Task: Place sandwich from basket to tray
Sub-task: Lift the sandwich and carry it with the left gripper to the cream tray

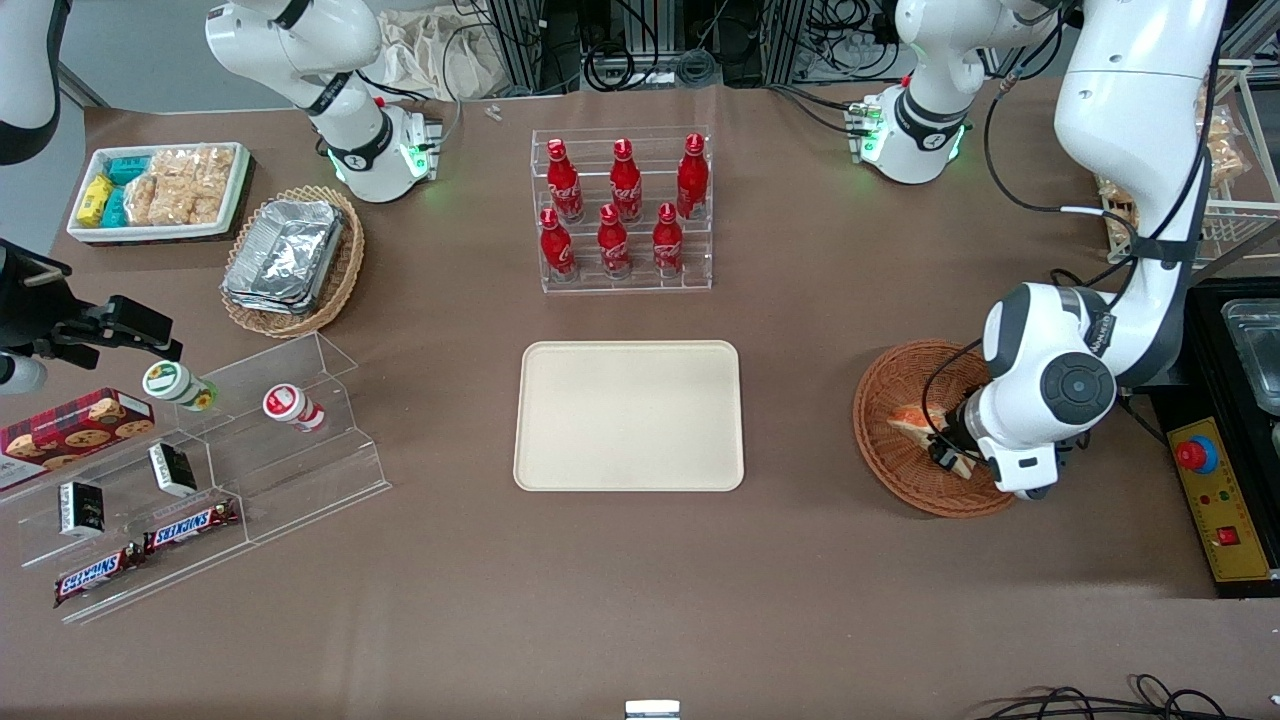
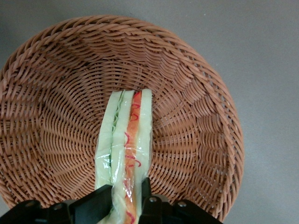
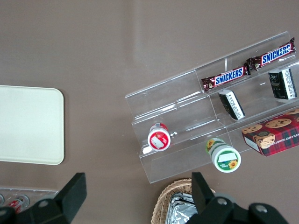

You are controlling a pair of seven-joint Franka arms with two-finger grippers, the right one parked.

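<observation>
Brown tabletop, wicker basket [image 2: 56, 116]: gripper [image 2: 125, 205] pinching sandwich [image 2: 126, 154] edge, probably shallow; could slip heading trayward [image 1: 630, 415].

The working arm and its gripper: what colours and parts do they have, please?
The working arm has glossy white shells with dark grey joint caps, one round cap at the wrist. Black cables run along it. Its base shows a green light. The gripper, over the basket, has black fingers with small screws.

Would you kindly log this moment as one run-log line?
gripper: shut on sandwich | sandwich: in basket | tray: bare | step: grasp made, lift pending
</observation>
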